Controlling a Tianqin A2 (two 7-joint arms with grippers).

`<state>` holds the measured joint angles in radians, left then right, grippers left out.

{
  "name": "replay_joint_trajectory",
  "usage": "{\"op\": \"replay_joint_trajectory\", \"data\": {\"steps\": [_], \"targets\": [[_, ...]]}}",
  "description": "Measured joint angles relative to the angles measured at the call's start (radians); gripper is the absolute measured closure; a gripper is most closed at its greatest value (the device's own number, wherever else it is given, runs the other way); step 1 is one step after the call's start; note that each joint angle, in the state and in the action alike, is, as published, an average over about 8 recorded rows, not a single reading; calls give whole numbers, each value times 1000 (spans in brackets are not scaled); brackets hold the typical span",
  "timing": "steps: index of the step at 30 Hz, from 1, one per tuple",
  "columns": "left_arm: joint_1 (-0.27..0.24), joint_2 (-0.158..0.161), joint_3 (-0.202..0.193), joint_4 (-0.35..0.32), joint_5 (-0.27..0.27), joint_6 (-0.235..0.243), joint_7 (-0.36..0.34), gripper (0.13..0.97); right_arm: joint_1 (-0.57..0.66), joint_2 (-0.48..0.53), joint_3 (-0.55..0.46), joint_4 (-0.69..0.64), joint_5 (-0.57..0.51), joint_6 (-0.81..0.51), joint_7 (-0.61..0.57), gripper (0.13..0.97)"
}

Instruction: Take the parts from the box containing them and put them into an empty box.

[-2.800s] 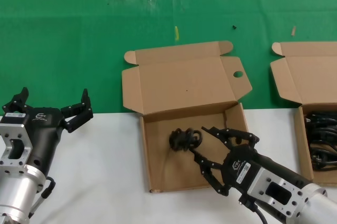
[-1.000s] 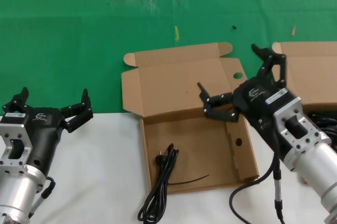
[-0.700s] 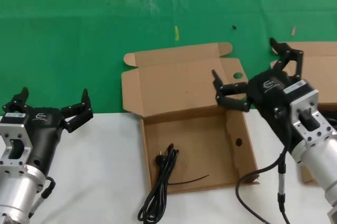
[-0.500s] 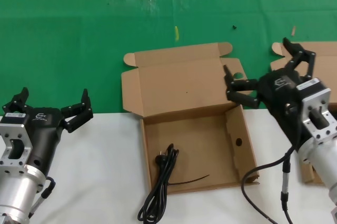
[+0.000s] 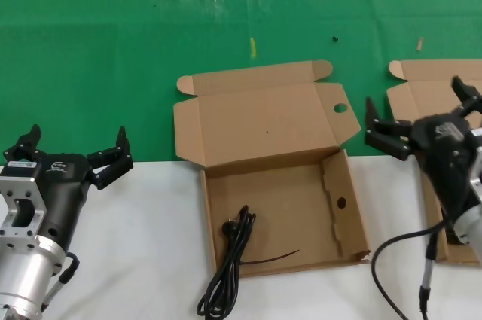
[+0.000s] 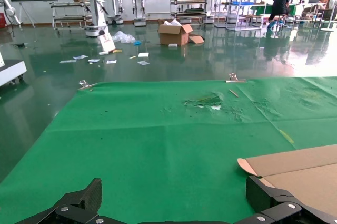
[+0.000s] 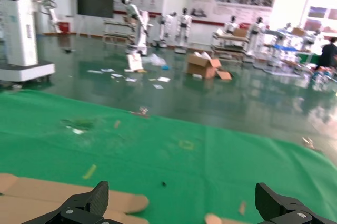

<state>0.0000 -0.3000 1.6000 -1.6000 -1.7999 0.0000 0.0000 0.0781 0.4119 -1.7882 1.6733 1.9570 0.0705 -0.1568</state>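
The empty box (image 5: 280, 198) stands in the middle with its lid open and a round hole in its right wall. One bundle of black cord (image 5: 230, 260) lies in it, plug inside, its loops hanging over the front wall onto the white table. The box containing the parts (image 5: 429, 102) shows partly at the right edge; its inside is hidden behind my right arm. My right gripper (image 5: 418, 105) is open and empty, raised over that box's left side. My left gripper (image 5: 75, 143) is open and empty at the far left, parked.
A green mat (image 5: 226, 26) covers the far part of the white table (image 5: 135, 260). The left wrist view shows the mat and a lid corner (image 6: 295, 163). The right wrist view shows the mat and a lid edge (image 7: 47, 192).
My right gripper let go of the cord in the middle box, rose and swung right to the right-hand box. The cord now lies across the front wall. The left arm has not moved.
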Motion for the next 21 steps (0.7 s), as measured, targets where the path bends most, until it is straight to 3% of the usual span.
{"op": "replay_joint_trajectory", "data": {"steps": [10, 21], "targets": [[0, 0, 0, 0, 0, 0, 0, 132, -55, -79, 133, -52, -111, -50, 111, 129], [0, 0, 0, 0, 0, 0, 0, 132, -62, -89, 150, -58, -125, -56, 125, 129]]}}
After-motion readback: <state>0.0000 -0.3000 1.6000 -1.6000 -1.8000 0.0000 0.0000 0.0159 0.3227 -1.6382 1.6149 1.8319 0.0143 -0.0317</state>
